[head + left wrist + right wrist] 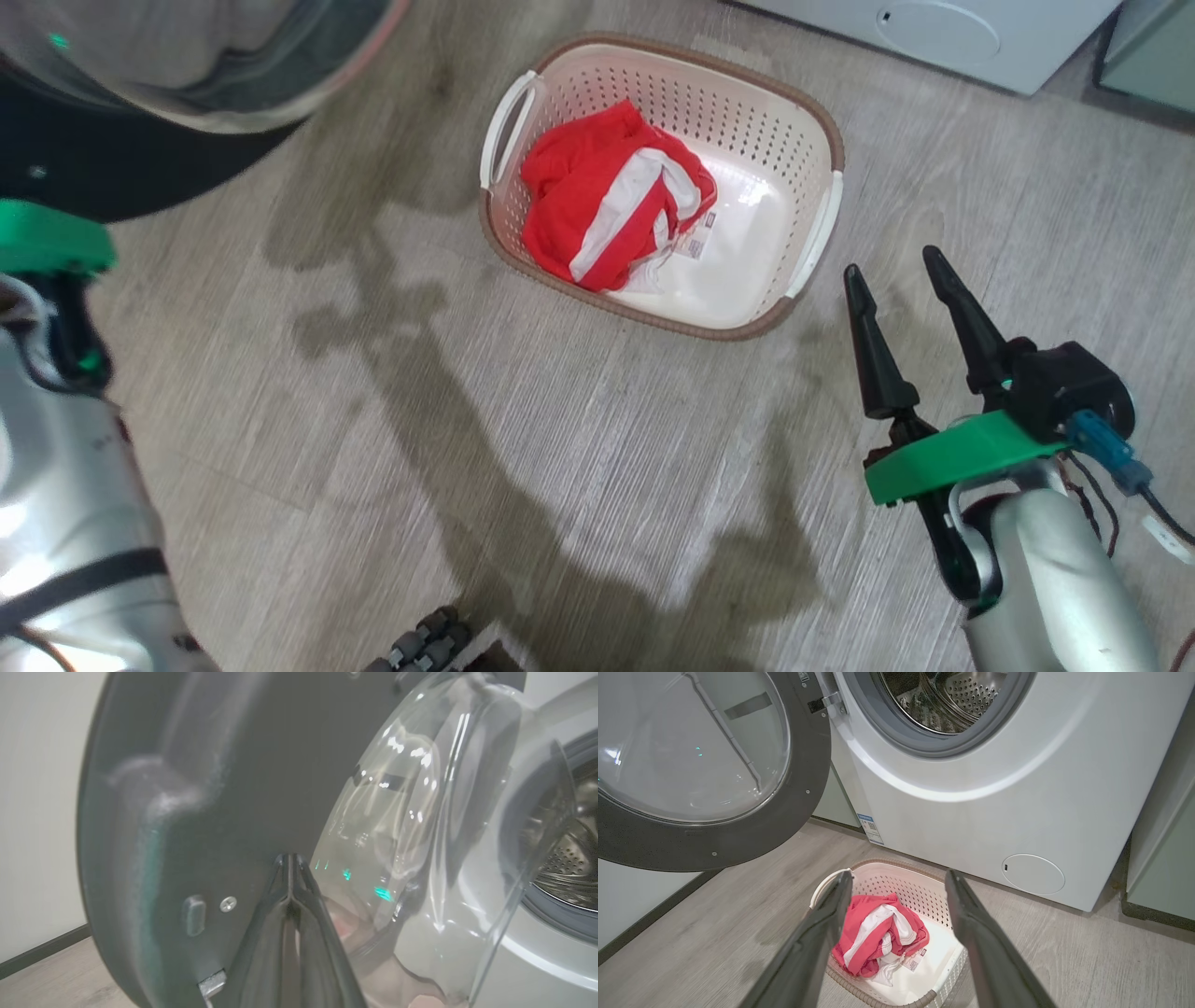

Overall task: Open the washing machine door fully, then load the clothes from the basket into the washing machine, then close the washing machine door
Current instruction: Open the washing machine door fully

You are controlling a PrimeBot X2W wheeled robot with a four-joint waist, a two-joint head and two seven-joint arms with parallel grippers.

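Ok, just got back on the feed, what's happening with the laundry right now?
The washing machine door hangs open, and the left gripper, shut, has its tips at the door's dark inner face; contact is hard to judge. The right gripper is open, poised beside the basket with fingers aimed toward it. The clothes lie in the basket, no gripper on them, and nothing red shows in the drum.

nothing can be read. the blue sticker on the washing machine and the paper label in the basket are too small.
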